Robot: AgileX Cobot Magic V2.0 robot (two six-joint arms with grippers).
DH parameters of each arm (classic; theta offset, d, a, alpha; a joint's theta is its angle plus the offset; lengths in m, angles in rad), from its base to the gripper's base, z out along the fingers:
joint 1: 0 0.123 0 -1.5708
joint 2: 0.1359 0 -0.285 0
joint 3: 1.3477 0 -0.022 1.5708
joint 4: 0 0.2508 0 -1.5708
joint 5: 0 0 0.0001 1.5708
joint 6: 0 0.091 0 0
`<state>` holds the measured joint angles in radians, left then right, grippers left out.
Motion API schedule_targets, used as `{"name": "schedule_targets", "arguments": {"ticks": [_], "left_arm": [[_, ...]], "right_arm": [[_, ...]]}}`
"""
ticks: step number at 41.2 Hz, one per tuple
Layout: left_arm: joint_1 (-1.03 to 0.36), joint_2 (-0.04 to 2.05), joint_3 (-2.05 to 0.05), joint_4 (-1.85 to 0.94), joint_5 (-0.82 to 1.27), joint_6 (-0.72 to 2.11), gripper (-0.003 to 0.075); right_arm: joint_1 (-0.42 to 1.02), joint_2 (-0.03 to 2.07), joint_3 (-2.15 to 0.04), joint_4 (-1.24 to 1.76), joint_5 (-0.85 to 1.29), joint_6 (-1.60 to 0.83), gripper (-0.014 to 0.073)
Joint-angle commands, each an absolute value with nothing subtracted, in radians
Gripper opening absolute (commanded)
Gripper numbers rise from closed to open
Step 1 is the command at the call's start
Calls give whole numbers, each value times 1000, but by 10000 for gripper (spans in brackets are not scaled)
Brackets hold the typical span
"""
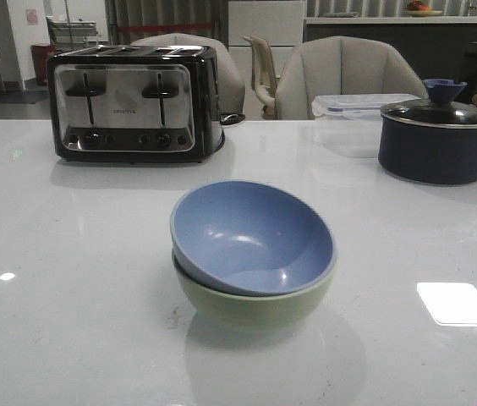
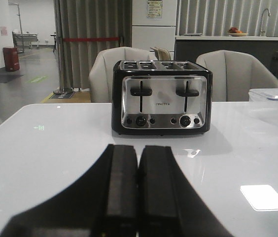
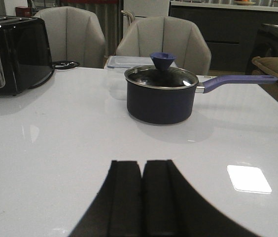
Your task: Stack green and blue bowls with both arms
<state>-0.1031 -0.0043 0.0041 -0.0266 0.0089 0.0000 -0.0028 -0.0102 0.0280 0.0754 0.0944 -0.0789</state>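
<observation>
The dusty blue bowl (image 1: 251, 237) sits tilted inside the pale green bowl (image 1: 251, 306) at the middle of the white table in the front view. Neither gripper shows in the front view. My left gripper (image 2: 139, 150) is shut and empty over the table, pointing toward the toaster. My right gripper (image 3: 142, 165) is shut and empty over the table, pointing toward the navy pot. Neither wrist view shows the bowls.
A black-and-chrome toaster (image 1: 133, 101) stands at the back left; it also shows in the left wrist view (image 2: 161, 96). A dark navy lidded pot (image 1: 437, 139) stands at the back right, with its handle in the right wrist view (image 3: 161, 94). A clear lidded box (image 1: 357, 106) sits behind it.
</observation>
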Motion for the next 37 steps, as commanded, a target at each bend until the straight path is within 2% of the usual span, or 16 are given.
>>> {"name": "schedule_targets", "arguments": {"ticks": [1, 26, 37], "left_arm": [[-107, -25, 25, -27, -80, -9, 102], [-107, -25, 25, -27, -80, -9, 102], [-65, -25, 25, -27, -80, -9, 102]], "right_arm": [[0, -31, 27, 78, 0, -75, 34], [0, -31, 27, 78, 0, -75, 34], [0, -31, 27, 78, 0, -75, 34]]}}
